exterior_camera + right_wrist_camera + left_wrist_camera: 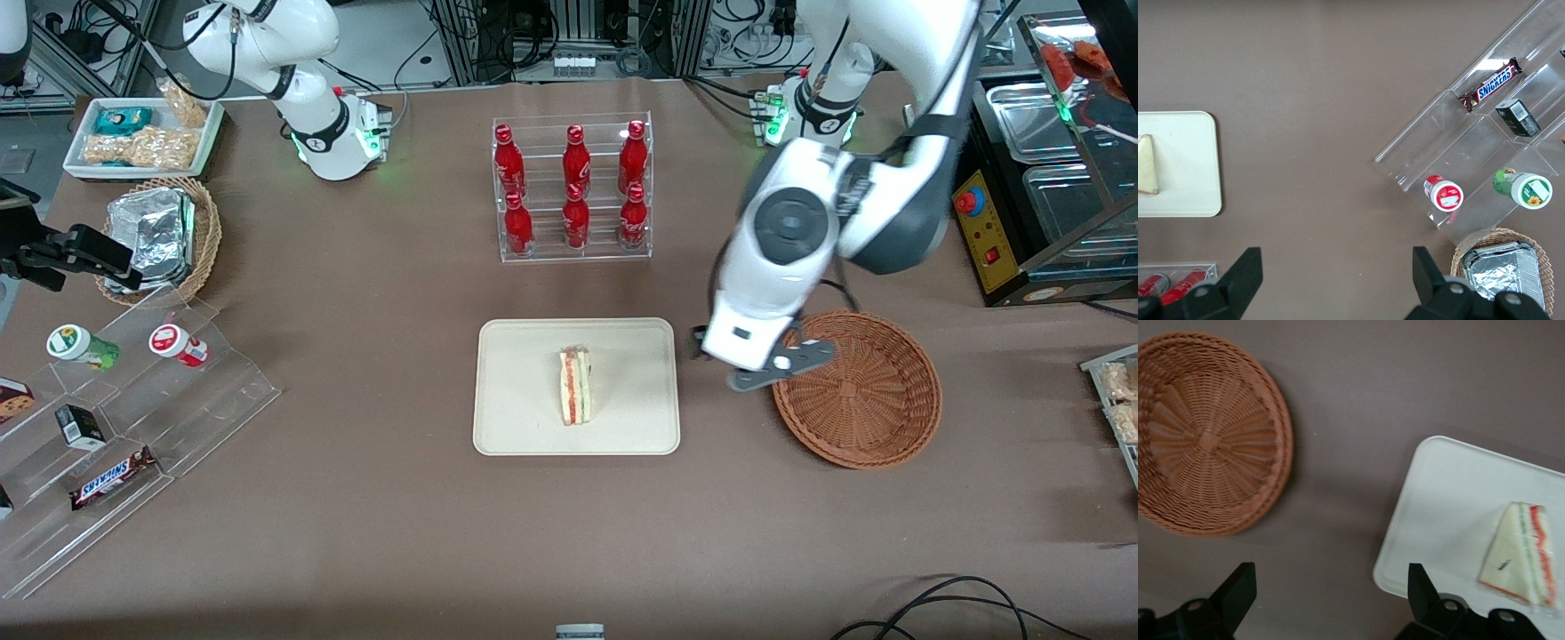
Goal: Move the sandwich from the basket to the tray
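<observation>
The sandwich [576, 385] is a pale triangular wedge with red and green layers. It stands on its edge near the middle of the cream tray [516, 373], and shows on the tray [1445, 500] in the left wrist view as the sandwich [1525, 553]. The round reddish-brown basket [858, 387] sits beside the tray toward the working arm's end and holds nothing; in the wrist view the basket [1205, 443] shows its bare weave. My gripper [745, 363] hangs above the bare table between tray and basket. In the wrist view the gripper [1330, 580] is open, with nothing between its fingers.
A clear rack of red bottles [573, 187] stands farther from the front camera than the tray. Toward the parked arm's end are a stepped acrylic stand with snacks [116, 391], a tan basket of foil packs [160, 236] and a white tray of snack bags [142, 133].
</observation>
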Tool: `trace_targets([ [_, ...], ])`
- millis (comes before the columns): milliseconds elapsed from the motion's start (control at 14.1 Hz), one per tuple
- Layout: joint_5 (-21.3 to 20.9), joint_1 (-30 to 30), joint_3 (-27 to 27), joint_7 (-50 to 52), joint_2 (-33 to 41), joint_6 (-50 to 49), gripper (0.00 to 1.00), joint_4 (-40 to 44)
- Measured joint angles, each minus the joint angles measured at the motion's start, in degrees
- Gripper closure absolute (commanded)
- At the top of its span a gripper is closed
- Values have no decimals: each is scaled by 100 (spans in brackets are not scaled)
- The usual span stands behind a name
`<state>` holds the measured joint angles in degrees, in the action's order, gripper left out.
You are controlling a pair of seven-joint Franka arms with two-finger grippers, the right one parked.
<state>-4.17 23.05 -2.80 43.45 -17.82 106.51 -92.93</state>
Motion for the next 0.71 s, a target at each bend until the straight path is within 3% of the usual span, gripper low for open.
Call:
trace_targets([
  [354, 129, -943, 15, -1489, 888, -361, 0, -843],
  [707, 137, -1608, 13, -2977, 1493, -1166, 0, -908],
])
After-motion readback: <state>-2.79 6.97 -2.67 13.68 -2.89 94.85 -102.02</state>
